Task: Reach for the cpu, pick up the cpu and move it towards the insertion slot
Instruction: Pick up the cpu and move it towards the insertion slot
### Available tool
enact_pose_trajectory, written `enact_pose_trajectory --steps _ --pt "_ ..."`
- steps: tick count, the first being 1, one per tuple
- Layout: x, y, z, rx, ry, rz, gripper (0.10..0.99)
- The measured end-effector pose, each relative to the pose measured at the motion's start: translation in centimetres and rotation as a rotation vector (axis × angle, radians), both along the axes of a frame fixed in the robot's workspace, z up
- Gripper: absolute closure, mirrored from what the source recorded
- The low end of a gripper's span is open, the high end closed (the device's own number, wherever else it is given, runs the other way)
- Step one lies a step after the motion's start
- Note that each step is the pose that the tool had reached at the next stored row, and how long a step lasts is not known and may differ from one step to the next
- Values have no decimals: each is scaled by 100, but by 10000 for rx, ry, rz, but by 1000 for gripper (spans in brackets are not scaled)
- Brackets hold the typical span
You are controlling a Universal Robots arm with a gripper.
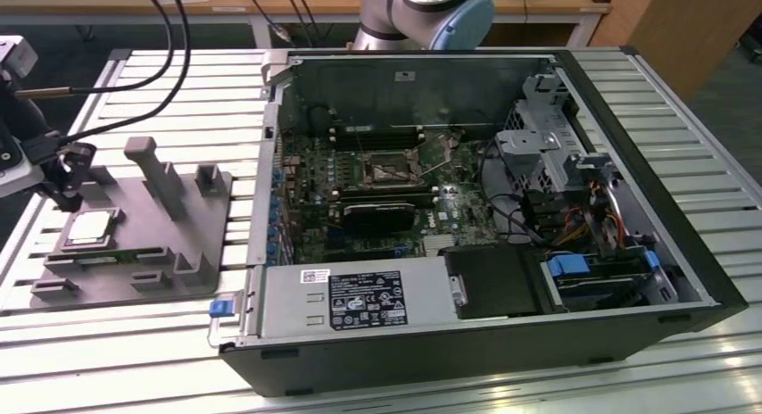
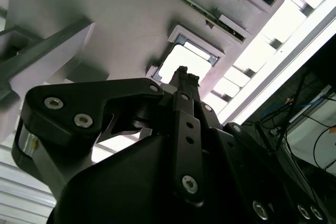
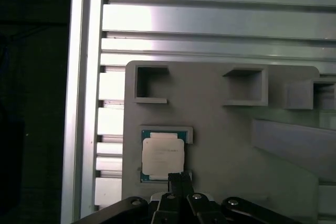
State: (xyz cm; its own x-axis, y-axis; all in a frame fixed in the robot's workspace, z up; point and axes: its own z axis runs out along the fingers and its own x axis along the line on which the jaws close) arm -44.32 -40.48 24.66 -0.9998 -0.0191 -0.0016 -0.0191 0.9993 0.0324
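Here, claw [image 3: 179, 178] near cpu [image 3: 163, 157], grey posts [image 1: 149, 169] beside

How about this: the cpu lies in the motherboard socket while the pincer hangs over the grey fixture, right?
No. The first wrist view shows the cpu lying in the grey fixture, not the motherboard socket; the pincer hangs over that fixture.

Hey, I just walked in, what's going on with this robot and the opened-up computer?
The robot arm's hand hovers close over the cpu. The chip lies flat in a recess of the grey fixture block on the slatted table, at the exterior view's left, and is not yet lifted. Beside the fixture, an open computer case lies on its side. The insertion slot is in the middle of its motherboard, well away from the hand.
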Motion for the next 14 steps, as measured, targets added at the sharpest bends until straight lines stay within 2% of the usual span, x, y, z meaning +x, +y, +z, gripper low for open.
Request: enact_pose_trajectory --steps 14 --pt "-58 -1 -235 0 0 1 980"
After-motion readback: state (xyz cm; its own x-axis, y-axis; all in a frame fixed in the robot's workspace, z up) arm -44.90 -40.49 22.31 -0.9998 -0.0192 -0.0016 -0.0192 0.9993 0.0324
